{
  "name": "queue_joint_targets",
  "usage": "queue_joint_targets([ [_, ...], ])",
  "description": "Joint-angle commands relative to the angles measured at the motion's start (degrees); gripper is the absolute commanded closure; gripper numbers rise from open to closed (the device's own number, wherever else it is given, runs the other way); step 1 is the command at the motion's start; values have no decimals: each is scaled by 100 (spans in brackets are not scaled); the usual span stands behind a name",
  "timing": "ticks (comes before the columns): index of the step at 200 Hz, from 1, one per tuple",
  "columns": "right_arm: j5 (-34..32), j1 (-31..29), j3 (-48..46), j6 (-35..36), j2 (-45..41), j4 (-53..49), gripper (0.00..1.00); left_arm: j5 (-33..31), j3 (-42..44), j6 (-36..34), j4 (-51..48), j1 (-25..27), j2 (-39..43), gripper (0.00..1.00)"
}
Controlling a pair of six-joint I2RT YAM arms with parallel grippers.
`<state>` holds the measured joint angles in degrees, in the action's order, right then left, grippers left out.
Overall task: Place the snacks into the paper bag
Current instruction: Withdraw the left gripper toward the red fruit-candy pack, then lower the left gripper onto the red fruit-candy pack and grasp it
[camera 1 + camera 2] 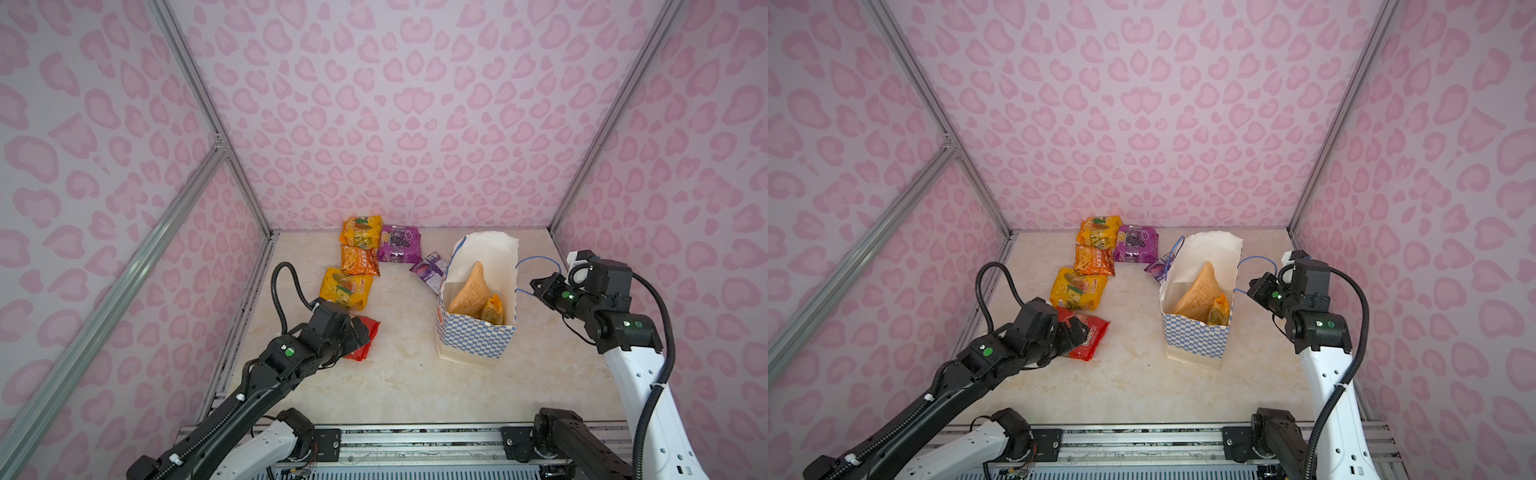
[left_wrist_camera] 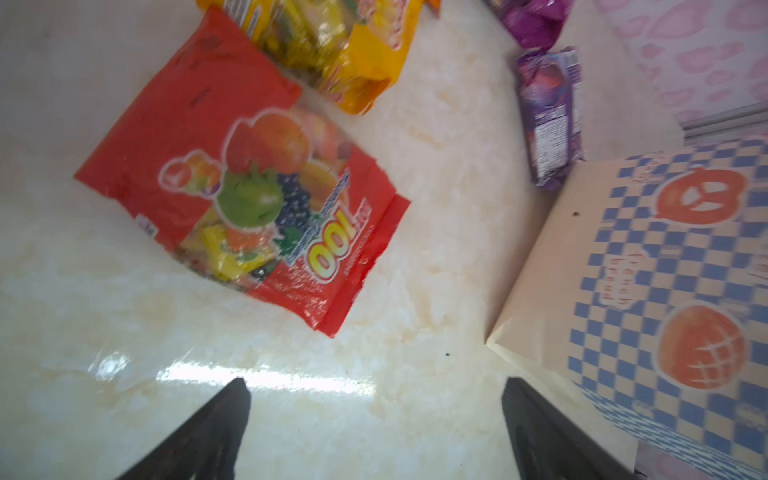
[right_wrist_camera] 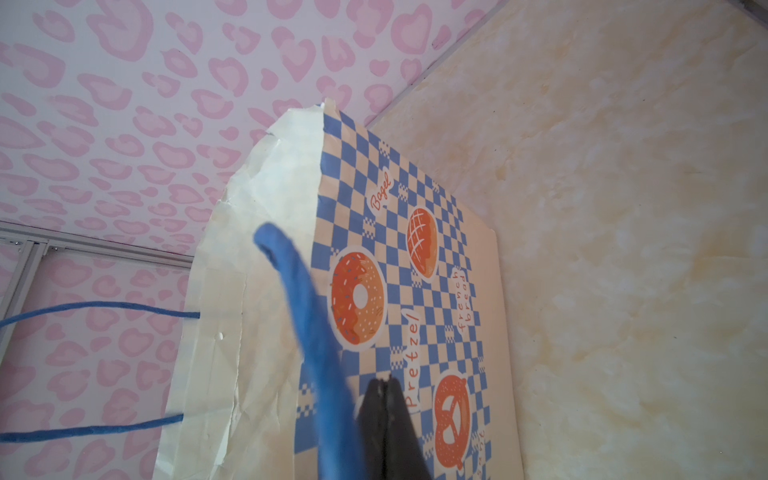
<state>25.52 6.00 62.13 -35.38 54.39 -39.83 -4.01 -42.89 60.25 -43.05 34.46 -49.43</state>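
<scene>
The paper bag (image 1: 473, 340) (image 1: 1196, 338) stands upright at the right, with a tan-orange pouch (image 1: 471, 289) and a yellow-orange packet (image 1: 493, 309) inside. My left gripper (image 1: 360, 329) (image 1: 1077, 327) (image 2: 374, 380) hangs open well above the table, over the near edge of a red fruit packet (image 1: 368, 343) (image 2: 232, 174), nothing between its fingers. My right gripper (image 1: 534, 284) (image 3: 384, 380) is shut beside the bag's right wall. The blue cord handle (image 3: 307, 316) runs along its fingers. Other snacks lie at the back left: yellow (image 1: 346, 288), orange (image 1: 359, 260), yellow (image 1: 360, 232), purple (image 1: 399, 244).
A small purple packet (image 1: 430, 268) (image 2: 548, 120) leans against the bag's far left side. Pink patterned walls with metal frame bars close in the marble table (image 1: 407, 374) on three sides. A metal rail (image 1: 415, 440) runs along the front edge.
</scene>
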Motion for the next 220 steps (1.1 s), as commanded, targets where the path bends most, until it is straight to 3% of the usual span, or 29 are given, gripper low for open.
queue_joint_targets([
  [1, 32, -19, -46, 24, -29, 59, 100, 345, 613, 852, 307, -44, 299, 3],
  [19, 28, -26, -96, 18, -50, 69, 100, 492, 1278, 1317, 718, -107, 670, 3],
  [52, 50, -46, -140, -9, -43, 89, 100, 892, 2602, 2072, 2572, -203, 1215, 3],
  [80, 39, -103, -133, -25, -17, 100, 100, 972, 2787, 2088, 3415, -203, 763, 3],
  [98, 14, -134, -132, -29, -7, 103, 100, 1132, 3048, 2452, 4033, -203, 384, 3],
  [124, -41, -150, -132, -30, -33, 67, 100, 859, 3456, 2943, 4585, -194, 414, 3],
  [175, -94, -166, -149, -29, 18, 77, 100, 181, 3962, 3870, 4682, -194, 808, 1],
  [220, -141, -314, -132, -87, 85, 148, 100, -332, 4188, 4223, 5124, -203, 181, 2],
])
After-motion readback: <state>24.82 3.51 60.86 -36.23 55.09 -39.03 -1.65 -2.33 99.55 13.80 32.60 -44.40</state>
